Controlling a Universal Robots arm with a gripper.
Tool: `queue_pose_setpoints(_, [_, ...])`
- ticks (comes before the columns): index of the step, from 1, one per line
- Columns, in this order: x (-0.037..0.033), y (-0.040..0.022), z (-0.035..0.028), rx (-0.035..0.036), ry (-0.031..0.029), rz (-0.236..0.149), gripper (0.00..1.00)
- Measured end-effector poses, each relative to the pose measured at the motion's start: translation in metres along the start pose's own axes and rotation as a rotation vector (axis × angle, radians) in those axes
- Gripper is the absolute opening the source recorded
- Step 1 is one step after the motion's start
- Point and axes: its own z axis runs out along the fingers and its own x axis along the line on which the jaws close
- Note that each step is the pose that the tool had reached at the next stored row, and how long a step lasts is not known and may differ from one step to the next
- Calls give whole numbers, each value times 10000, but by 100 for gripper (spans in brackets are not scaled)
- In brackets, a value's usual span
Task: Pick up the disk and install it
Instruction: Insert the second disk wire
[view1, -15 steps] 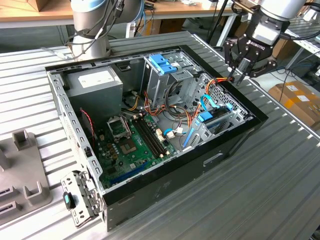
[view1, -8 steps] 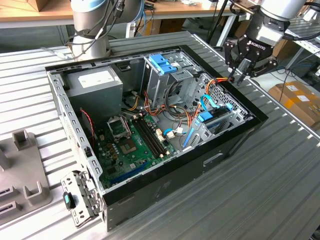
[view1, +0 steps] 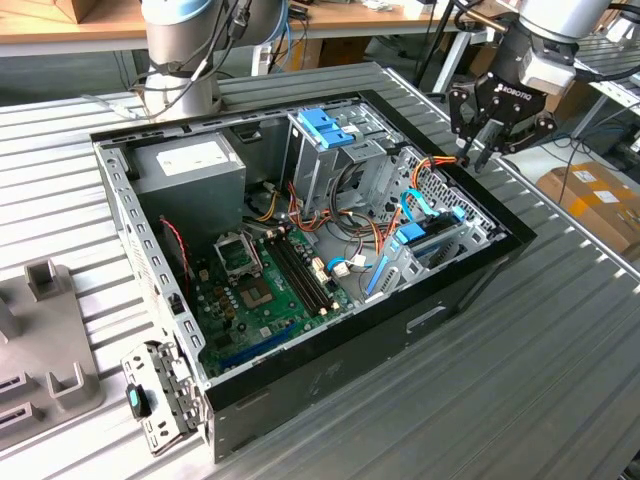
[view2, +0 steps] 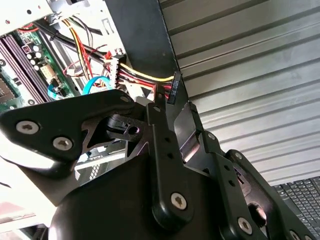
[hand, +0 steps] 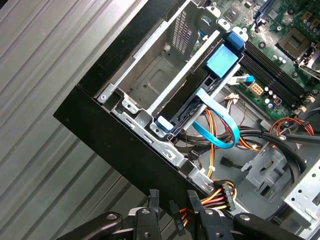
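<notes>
Black linkage plates and screws of the gripper (view2: 172, 107) sit closest to the lens in the second wrist view; its fingertips (view2: 161, 104) stand close together with a narrow gap, seemingly pinching or at least touching a small black power connector (view2: 173, 89) on the red, yellow and black cable bundle (view2: 140, 77), though I cannot tell whether they truly clamp it; in the exterior view the gripper (view1: 478, 152) hangs over the case's rim at the exterior view's right; the disk (hand: 192, 100) appears to sit edge-on in the bay of the open computer case (view1: 330, 380), framed by light-blue rails with a blue tab (hand: 222, 62) at one end, a blue data cable (hand: 220, 127) looping beside it; I judge it stiff, fairly heavy for its size, smooth-faced and sensitive to knocks, so the plastic rails or long edges seem the sound place to grip, not the label face; the motherboard (view1: 265, 290) lies well apart.
</notes>
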Motion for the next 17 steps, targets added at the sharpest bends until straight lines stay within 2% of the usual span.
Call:
queue_pose_setpoints(4, [0,0,1,-4,5,-3,36])
queue_pose_setpoints(6, [-1,-1,-1,-65,77,-25,36])
queue_pose_setpoints(7, [-1,-1,1,-127,154,-119,36])
queue_pose_setpoints(8, [-1,-1,2,-177,220,-325,36])
queue_pose_setpoints(9, [-1,-1,4,-192,243,-479,36])
queue_pose_setpoints(15, [-4,-4,6,-186,290,-1578,36])
queue_pose_setpoints(17, [-6,-6,2,-212,329,-1824,36])
